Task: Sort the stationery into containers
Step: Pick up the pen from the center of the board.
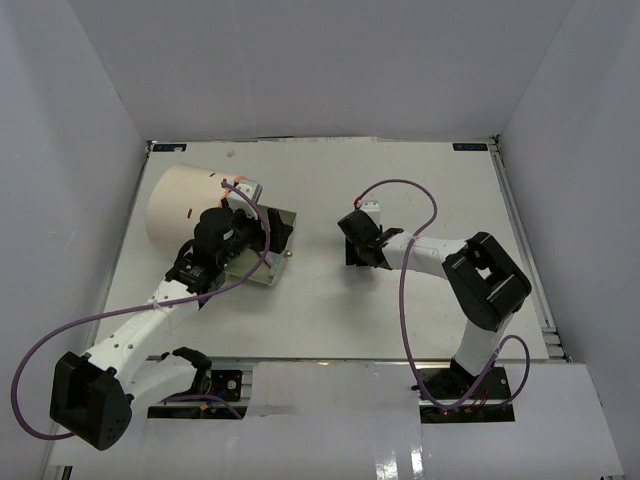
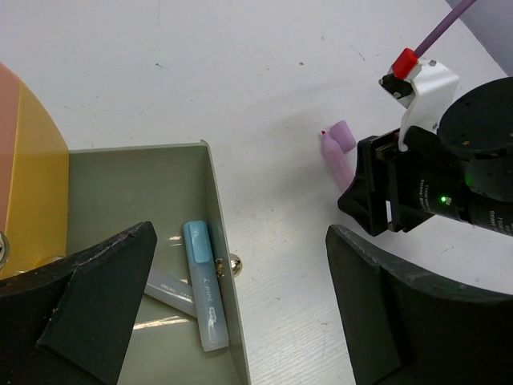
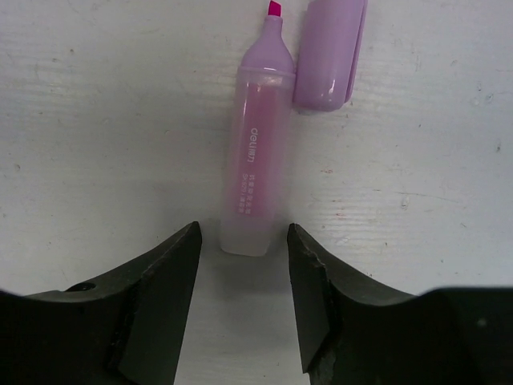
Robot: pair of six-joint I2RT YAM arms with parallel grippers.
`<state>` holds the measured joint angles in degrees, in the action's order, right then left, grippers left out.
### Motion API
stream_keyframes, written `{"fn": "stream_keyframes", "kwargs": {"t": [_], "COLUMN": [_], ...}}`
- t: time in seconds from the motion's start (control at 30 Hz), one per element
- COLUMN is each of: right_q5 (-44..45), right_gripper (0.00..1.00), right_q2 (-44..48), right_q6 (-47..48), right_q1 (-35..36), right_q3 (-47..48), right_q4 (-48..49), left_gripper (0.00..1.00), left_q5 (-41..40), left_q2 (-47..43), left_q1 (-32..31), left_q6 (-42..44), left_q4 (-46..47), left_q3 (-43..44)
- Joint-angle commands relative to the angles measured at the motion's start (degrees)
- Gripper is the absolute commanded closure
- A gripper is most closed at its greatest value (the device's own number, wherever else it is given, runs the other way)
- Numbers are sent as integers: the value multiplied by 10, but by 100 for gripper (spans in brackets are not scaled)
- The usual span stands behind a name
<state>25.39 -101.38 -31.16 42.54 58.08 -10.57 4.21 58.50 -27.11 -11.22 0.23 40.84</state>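
Above the drawer [image 2: 128,188], left gripper [image 2: 240,241] agape; right gripper [image 3: 243,233] ajar astride the pink highlighter [image 3: 256,160], slim gaps either side.

Overhead shot's bright and even, white table [image 1: 330,180] nearly blown out, just soft grey shadows under the arms [image 1: 440,255] and some glare along the bottom edge. Left wrist view is crisp mid-frame, but the fingers [image 2: 96,305] of the left gripper [image 2: 240,237] go dark and soft in the lower corners. Right wrist view's sharp enough to read the print on the pink highlighter [image 3: 256,160], glossy streak on its cap [image 3: 329,48].
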Motion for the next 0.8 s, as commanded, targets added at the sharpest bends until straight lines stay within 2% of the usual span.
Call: {"fn": "stream_keyframes", "kwargs": {"t": [0.0, 0.33, 0.47, 0.6, 0.77], "right_q5": [6, 20, 19, 8, 3], "right_gripper": [48, 66, 80, 84, 87], "right_q2": [-10, -7, 6, 68, 173], "right_q6": [-11, -19, -20, 0, 40], "right_q1": [-5, -5, -4, -4, 17], "right_q3": [22, 3, -14, -51, -98], "right_q4": [1, 5, 12, 57, 131], "left_gripper": [2, 2, 2, 2, 2], "left_q5": [10, 20, 28, 41, 91], "left_q2": [-13, -11, -12, -15, -29], "left_q1": [0, 0, 0, 0, 0], "left_q6": [-8, -13, -18, -46, -152], "left_q4": [14, 19, 24, 27, 43], "left_q3": [-4, -6, -8, -4, 3]}}
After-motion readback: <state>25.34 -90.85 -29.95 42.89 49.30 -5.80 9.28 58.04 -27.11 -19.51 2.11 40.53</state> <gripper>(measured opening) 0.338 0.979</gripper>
